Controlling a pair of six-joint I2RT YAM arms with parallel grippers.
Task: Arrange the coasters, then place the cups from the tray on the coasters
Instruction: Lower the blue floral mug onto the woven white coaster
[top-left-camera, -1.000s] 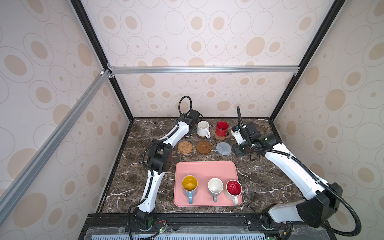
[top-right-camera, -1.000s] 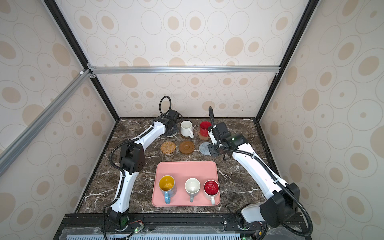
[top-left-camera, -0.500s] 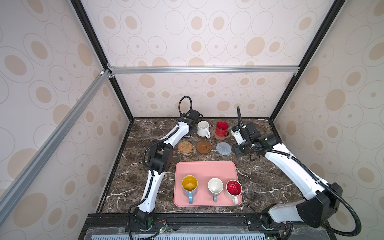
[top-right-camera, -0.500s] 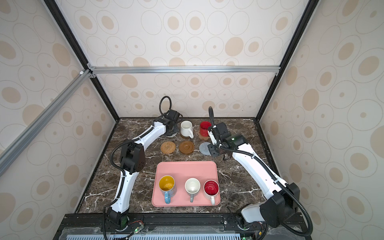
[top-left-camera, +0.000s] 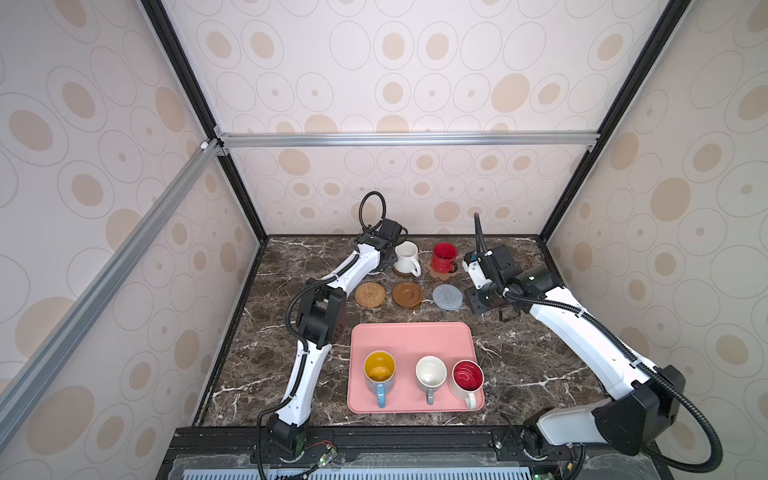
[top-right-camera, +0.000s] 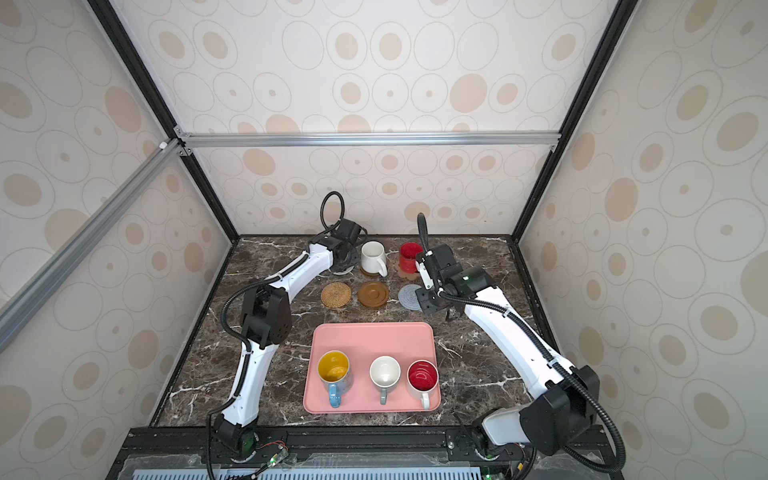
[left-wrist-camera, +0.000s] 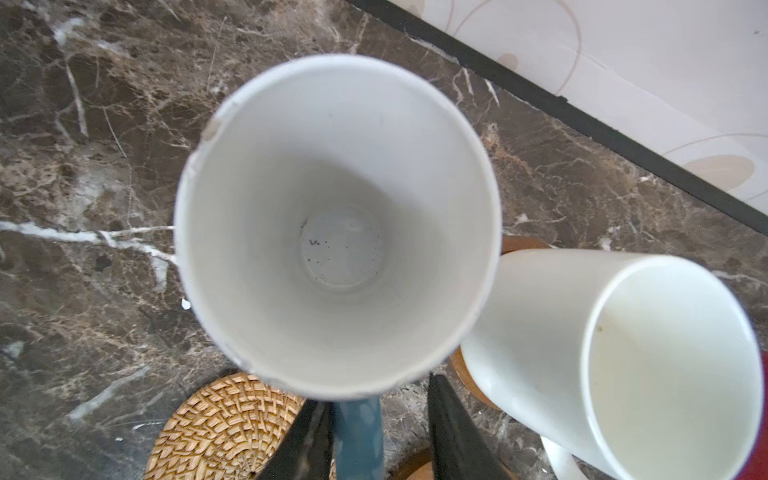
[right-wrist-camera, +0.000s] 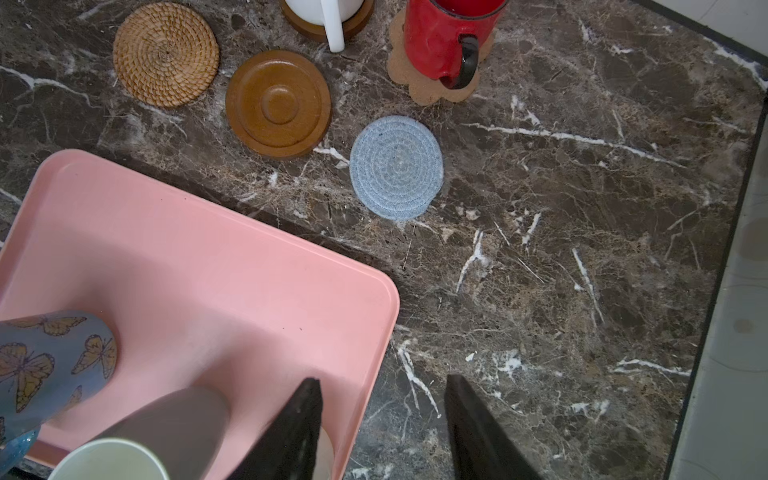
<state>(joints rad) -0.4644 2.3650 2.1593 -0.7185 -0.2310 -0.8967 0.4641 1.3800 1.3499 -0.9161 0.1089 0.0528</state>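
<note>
Where the left pincer (left-wrist-camera: 376, 399) stands, toward the desk's (top-left-camera: 519, 365) far left corner, its jaws are narrowly parted astride the handle (left-wrist-camera: 357, 440) of the blue mug (left-wrist-camera: 336, 224): one jaw close against it, the other clear. That mug stands upright just beside the white mug (top-left-camera: 406, 255), which sits on a brown disc (right-wrist-camera: 355, 25). Red mug (top-left-camera: 444, 257) sits on the paw-shaped coaster (right-wrist-camera: 428, 89). Right pincer (right-wrist-camera: 382, 390) hangs wide and empty near the tray's (top-left-camera: 411, 336) far right corner. Rattan coaster (top-left-camera: 370, 295), second brown disc (top-left-camera: 407, 294) and blue-grey coaster (top-left-camera: 447, 297) lie bare between tray and far mugs. Three mugs (top-left-camera: 431, 372) stand along the tray's near edge.
</note>
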